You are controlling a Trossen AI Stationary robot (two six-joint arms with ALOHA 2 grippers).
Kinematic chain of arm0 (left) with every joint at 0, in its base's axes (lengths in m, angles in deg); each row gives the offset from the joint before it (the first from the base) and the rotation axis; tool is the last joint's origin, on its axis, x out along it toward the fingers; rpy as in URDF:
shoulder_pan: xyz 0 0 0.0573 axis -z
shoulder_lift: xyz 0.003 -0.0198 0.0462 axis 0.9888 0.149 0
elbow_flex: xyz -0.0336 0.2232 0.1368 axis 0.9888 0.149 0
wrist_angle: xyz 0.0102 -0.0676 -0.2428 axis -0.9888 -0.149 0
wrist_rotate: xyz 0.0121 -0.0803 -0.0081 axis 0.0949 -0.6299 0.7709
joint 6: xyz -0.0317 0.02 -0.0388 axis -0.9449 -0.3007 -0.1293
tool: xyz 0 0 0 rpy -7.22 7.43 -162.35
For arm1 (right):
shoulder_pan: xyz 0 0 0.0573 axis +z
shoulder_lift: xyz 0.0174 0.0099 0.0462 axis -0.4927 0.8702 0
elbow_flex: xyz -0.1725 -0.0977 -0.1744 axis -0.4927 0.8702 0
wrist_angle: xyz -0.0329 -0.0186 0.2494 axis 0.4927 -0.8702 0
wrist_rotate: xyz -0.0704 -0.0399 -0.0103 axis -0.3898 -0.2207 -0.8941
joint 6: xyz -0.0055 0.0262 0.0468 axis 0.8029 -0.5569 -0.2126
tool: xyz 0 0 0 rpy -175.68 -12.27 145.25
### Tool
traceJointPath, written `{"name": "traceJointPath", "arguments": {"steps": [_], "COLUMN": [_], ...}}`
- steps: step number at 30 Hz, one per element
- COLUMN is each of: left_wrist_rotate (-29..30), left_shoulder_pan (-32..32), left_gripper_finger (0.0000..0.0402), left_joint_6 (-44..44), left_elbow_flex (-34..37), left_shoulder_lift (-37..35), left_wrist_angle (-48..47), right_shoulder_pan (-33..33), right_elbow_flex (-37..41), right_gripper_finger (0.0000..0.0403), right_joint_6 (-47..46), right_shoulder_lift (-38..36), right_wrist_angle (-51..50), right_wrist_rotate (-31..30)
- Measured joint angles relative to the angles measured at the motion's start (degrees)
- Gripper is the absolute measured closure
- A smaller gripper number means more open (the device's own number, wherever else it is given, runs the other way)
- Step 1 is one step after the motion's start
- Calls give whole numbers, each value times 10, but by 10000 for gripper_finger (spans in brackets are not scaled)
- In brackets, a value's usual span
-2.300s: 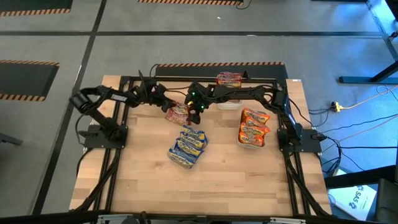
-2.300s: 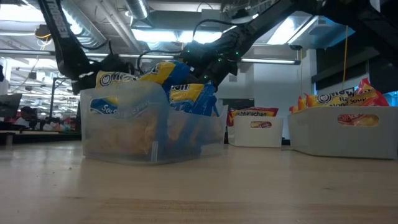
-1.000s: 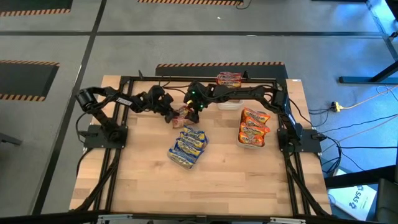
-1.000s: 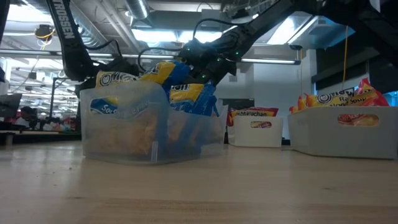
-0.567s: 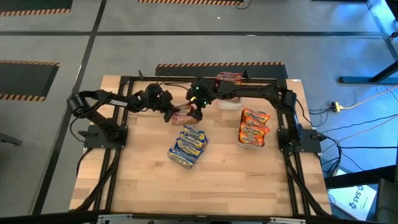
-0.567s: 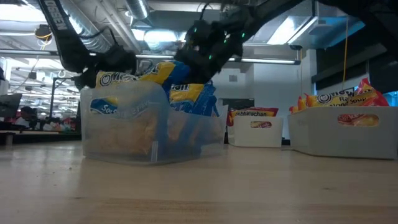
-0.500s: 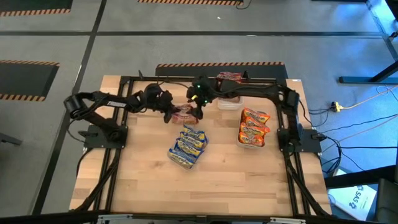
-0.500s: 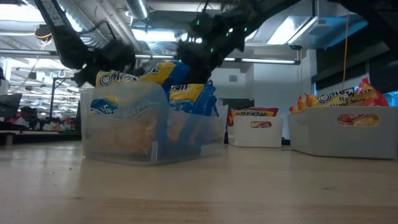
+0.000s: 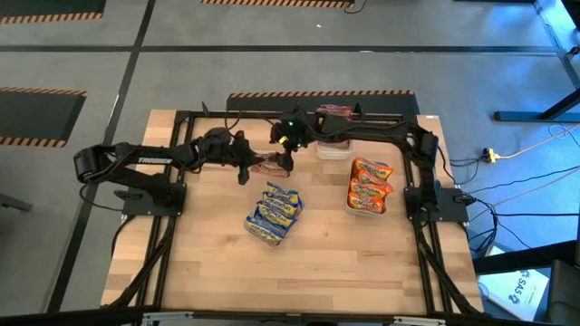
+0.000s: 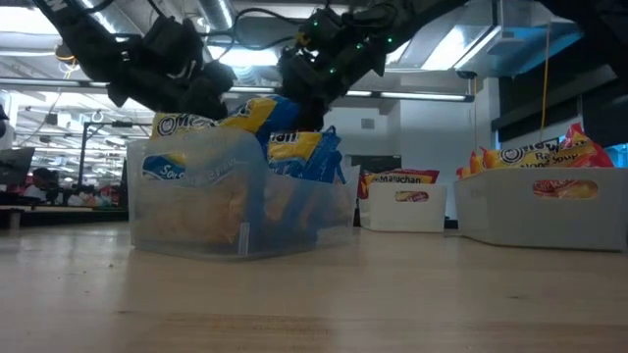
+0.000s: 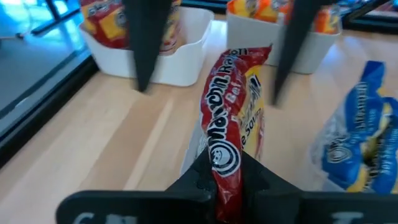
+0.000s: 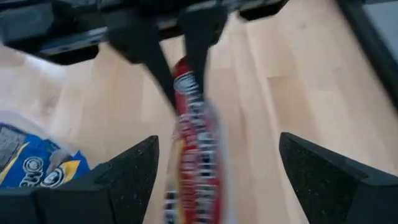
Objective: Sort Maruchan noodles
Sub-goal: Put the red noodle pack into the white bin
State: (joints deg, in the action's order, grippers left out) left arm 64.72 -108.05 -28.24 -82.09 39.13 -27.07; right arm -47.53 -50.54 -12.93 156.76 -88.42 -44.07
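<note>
While the left gripper (image 11: 227, 186) pinches one end of the dark red packet (image 11: 233, 118) above the counter (image 9: 208, 254), its long axis runs toward the right gripper (image 12: 214, 177), whose spread fingers (image 12: 127, 171) straddle the far end.

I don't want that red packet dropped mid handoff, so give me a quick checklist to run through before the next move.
1. Left gripper shut on the dark red Maruchan packet: ok, its fingers pinch the packet's near end.
2. Right gripper released: ok, its fingers stand wide on either side of the packet, not clamping it.
3. Packet off the table: ok, the left gripper holds it edge-up above the wood.
4. White bin with red packets has room: cannot tell, it is partly hidden by the arms.
5. Blue packets and orange packets out of the way: ok, both sit apart in their bins.
</note>
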Motion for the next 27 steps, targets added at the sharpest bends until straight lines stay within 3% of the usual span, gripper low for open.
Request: {"name": "traceJointPath", "arguments": {"steps": [15,19,27], "left_wrist_rotate": [30,38,59], "left_shoulder_pan": [41,42,42], "left_gripper_finger": [393,390,370], "left_joint_6": [12,15,17], "left_elbow_flex": [0,0,0], "left_shoulder_lift": [0,0,1], "left_wrist_angle": [28,28,45], "right_shoulder_pan": [23,24,22], "right_elbow_flex": [1,1,1], "right_gripper_finger": [95,147,299], "right_joint_6": [15,15,15], "right_shoulder_lift": [39,39,46], "right_wrist_angle": [-1,-2,-12], "right_wrist_rotate": [-45,-45,-38]}}
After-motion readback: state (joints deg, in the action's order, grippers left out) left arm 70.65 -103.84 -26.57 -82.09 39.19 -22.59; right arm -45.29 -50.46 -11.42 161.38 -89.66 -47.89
